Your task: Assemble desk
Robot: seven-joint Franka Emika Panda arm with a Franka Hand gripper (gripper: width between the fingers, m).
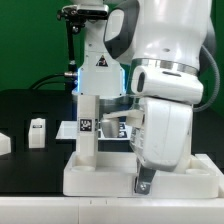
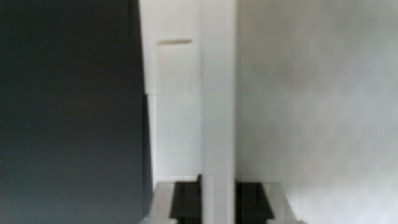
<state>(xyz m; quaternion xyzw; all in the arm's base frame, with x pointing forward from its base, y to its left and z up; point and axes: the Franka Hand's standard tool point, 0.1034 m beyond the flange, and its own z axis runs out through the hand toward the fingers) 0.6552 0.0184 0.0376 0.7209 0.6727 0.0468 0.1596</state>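
Standing upright at the desk top's (image 1: 100,178) corner toward the exterior view's left, one leg (image 1: 88,125) looks fitted, another leg (image 1: 37,132) sits loose on the black table (image 1: 30,165), so most assembly likely remains, while the gripper (image 1: 145,184), jaws closed on the rim, hangs low at the top's front edge.

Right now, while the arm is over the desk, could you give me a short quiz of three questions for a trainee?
1. True or false: a leg stands upright on the desk top.
2. Where is the loose leg? A: on the table, on the exterior view's left of the desk top. B: on the desk top. C: lying flat on the floor.
3. Fill in: the table surface is ___ in colour.
Key: 1 true; 2 A; 3 black.
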